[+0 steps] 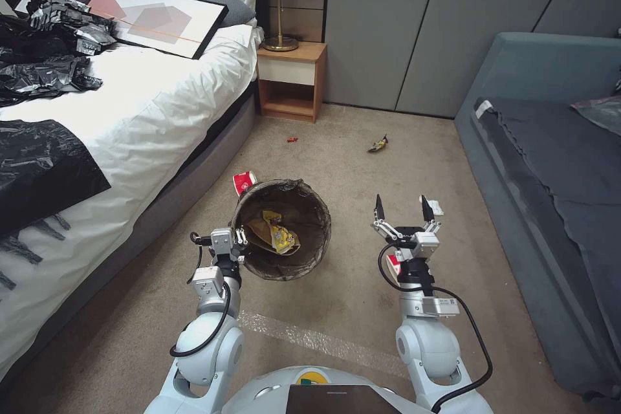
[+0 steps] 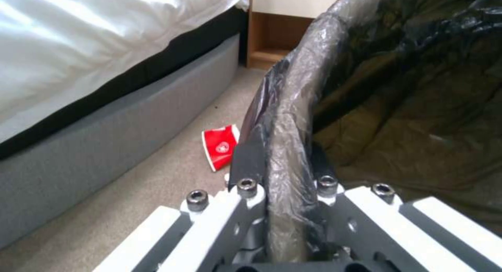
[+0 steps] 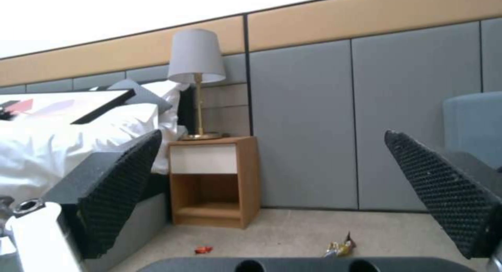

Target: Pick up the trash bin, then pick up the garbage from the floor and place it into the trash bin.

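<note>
Meanwhile, the left gripper pinches the left rim of the small round trash bin lined with a dark bag, holding it beside the white-sheeted bed, with a tan paper bag and yellow wrapper inside. A red-and-white paper cup lies on the beige carpet by the bin, and the right gripper hovers with fingers spread wide, near a white crumpled tissue.

Landmark: trash bin, held off the floor by left gripper, jaws clamped on its left rim.

Bed runs close along the bin's left; narrow gap there holds a red cup.

Right of the bin: open carpet up to the sofa.

Beyond the bin: bare carpet except for a yellow wrapper, small red scrap, then nightstand.
</note>
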